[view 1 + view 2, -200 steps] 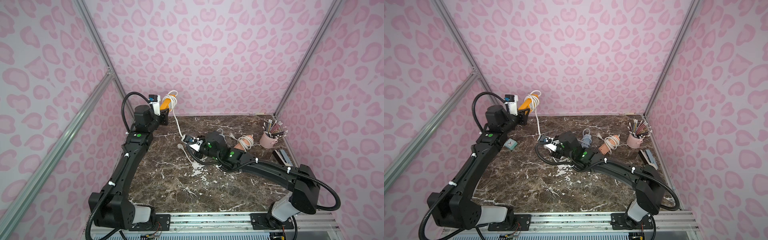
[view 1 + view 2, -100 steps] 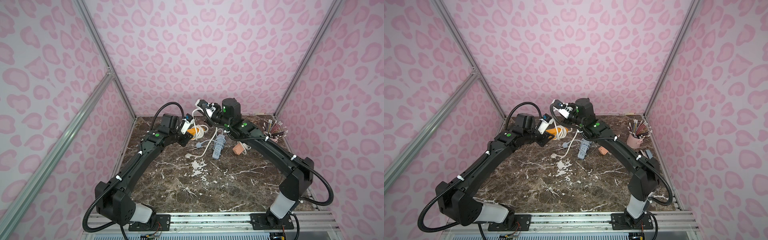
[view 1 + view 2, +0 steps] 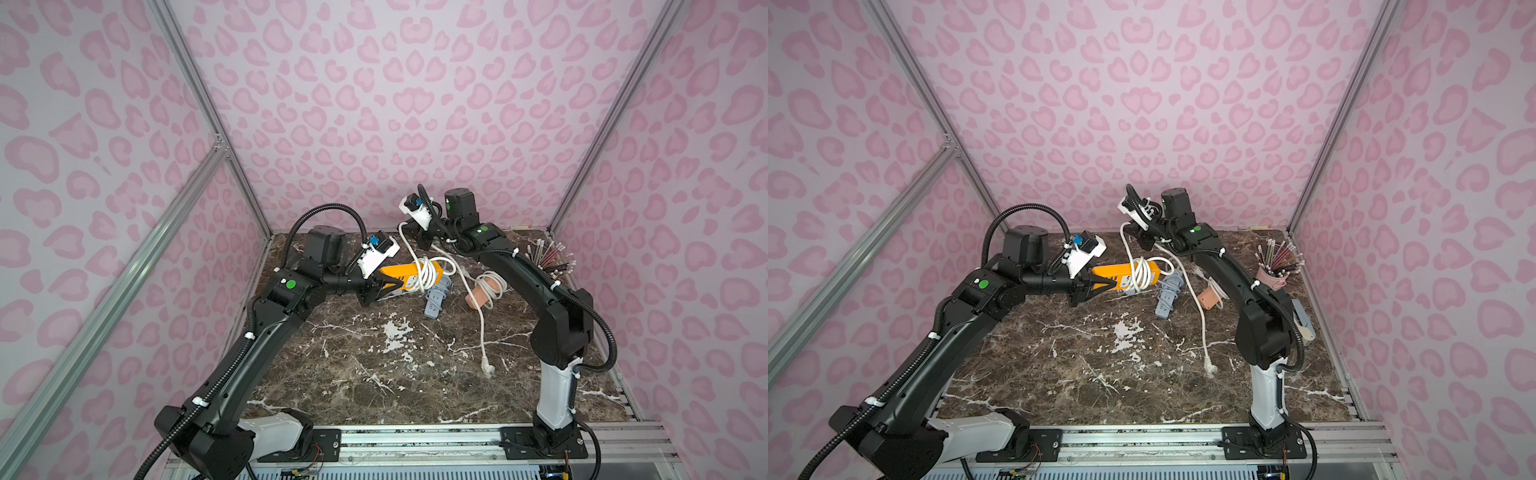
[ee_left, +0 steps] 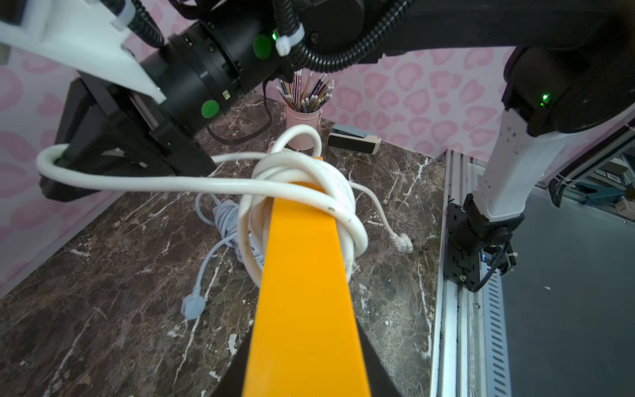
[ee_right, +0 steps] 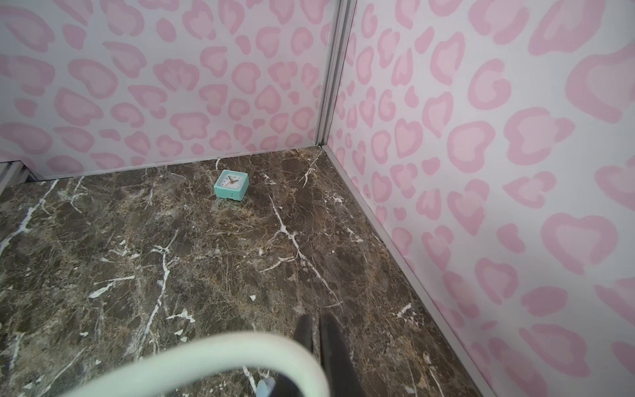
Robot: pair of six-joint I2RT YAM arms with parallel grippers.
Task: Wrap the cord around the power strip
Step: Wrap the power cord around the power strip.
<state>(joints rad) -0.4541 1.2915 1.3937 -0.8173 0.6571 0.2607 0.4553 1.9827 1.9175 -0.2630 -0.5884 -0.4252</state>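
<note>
Now the left gripper [image 3: 392, 286] is clenched on one end of the orange power strip [image 3: 399, 274], holding it lifted off the marble table [image 3: 353, 374] toward the back of the workspace, its free end pointing across at the other arm. Several loose loops of the white cord [image 3: 426, 274] are wound around the strip's middle; the left wrist view shows them bunched and overlapping rather than lying side by side. From that bundle a stretch of cord rises to the right gripper [image 5: 316, 326], which hangs high near the back wall with its fingers pressed together on the cord. Another length drops from the right gripper to the table and runs forward, ending at the plug [image 3: 487, 370], which lies on the marble well apart from the strip. Under and just beside the raised strip rests a grey-blue power strip [image 3: 434, 301] with its own cord, and a peach power strip [image 3: 478, 295] wrapped in white cord lies near it. A pink pencil cup [image 3: 1271, 280] and a stapler [image 4: 354, 141] stand along the right edge, and a small teal clock [image 5: 231, 185] sits on the far left.
</note>
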